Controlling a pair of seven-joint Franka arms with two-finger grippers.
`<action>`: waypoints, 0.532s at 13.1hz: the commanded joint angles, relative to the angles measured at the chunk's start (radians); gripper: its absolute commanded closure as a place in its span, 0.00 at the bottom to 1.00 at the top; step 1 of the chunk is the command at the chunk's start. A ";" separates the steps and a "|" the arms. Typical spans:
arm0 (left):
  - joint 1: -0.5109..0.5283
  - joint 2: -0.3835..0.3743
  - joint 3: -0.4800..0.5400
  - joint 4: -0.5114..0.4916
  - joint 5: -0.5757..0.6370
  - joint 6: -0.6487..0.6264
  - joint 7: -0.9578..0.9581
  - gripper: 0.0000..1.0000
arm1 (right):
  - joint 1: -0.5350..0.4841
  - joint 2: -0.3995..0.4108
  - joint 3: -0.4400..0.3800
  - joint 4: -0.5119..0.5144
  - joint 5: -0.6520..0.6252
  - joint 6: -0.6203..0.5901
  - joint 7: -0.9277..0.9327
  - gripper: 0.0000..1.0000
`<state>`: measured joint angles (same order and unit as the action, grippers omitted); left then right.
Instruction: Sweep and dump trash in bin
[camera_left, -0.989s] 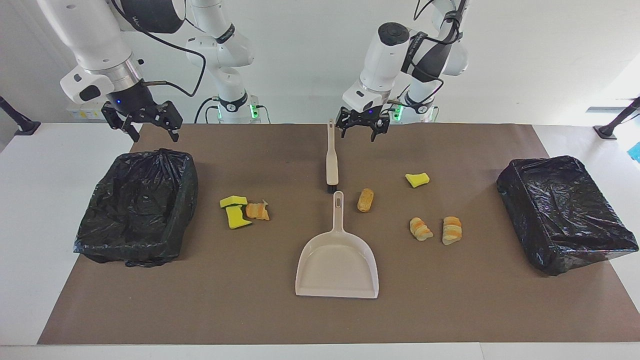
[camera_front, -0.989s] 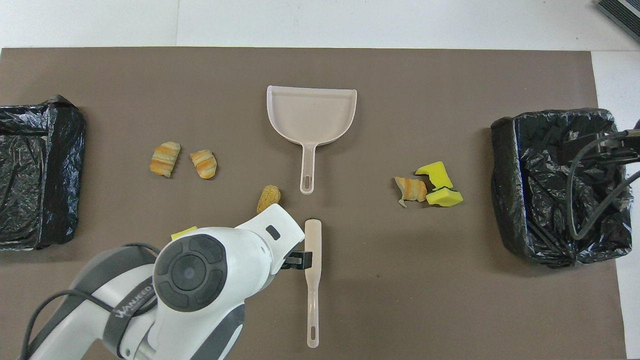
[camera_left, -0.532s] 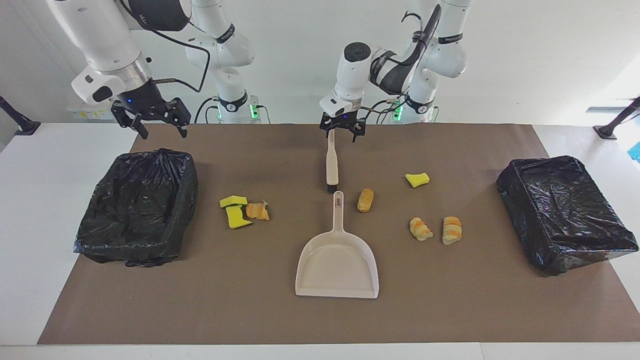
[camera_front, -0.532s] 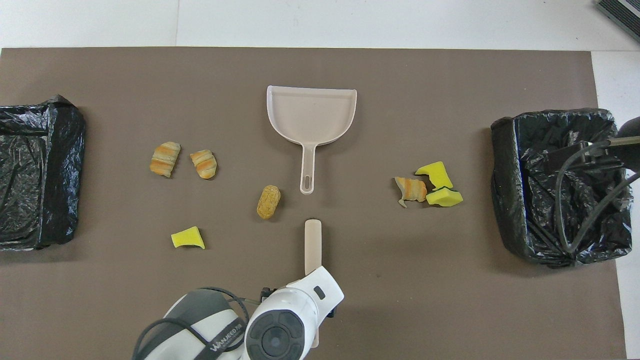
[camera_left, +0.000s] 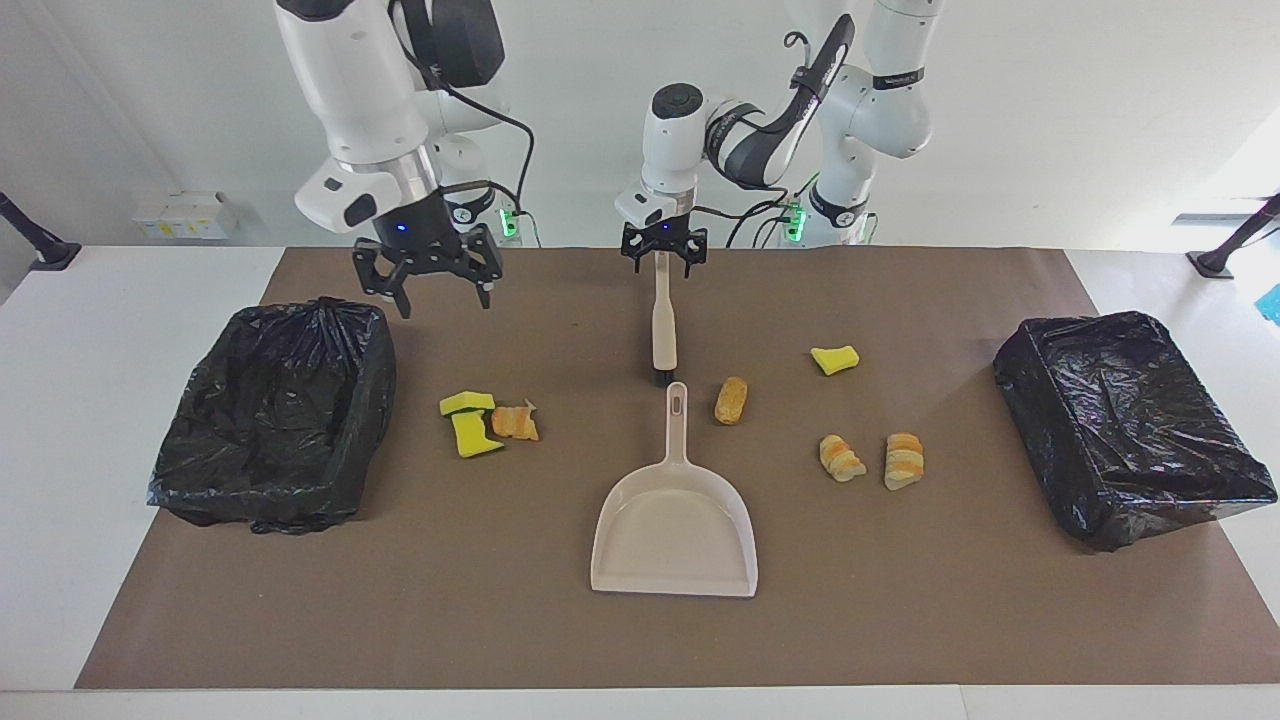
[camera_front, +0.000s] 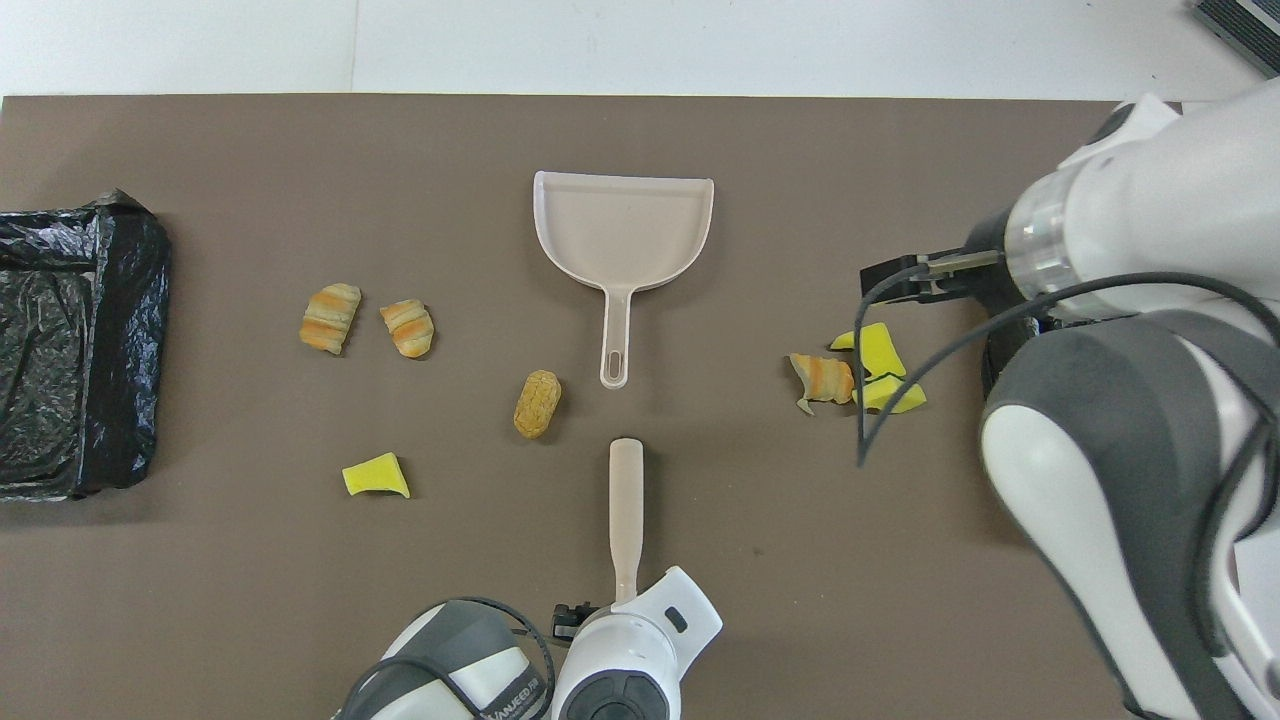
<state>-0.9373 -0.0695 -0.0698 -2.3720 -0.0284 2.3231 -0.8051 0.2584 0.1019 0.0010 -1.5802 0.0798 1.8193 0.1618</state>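
Overhead view: right arm (camera_front: 1130, 420) hides bin (camera_left: 275, 415).

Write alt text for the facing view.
The left end effector straddles the brush handle's tip; the right end effector hangs open between the bin and brush. The dustpan lies empty among seven trash pieces.

White arms, grey joints; black grippers; black cables; green lights

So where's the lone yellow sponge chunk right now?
The lone yellow sponge chunk lies on the brown mat toward the left arm's end, nearer the robots than the two striped bread pieces.
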 joint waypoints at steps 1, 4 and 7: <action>-0.035 0.025 0.016 -0.010 0.027 0.024 -0.020 0.23 | 0.039 0.086 0.004 0.008 0.020 0.049 0.102 0.00; -0.029 0.031 0.018 -0.003 0.027 0.019 -0.023 0.46 | 0.102 0.194 0.005 0.054 0.028 0.093 0.252 0.00; -0.023 0.028 0.019 0.007 0.027 0.012 -0.025 0.69 | 0.148 0.346 0.036 0.211 0.029 0.083 0.416 0.00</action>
<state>-0.9437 -0.0391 -0.0663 -2.3697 -0.0224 2.3275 -0.8061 0.3812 0.3455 0.0222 -1.5043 0.0963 1.9252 0.4690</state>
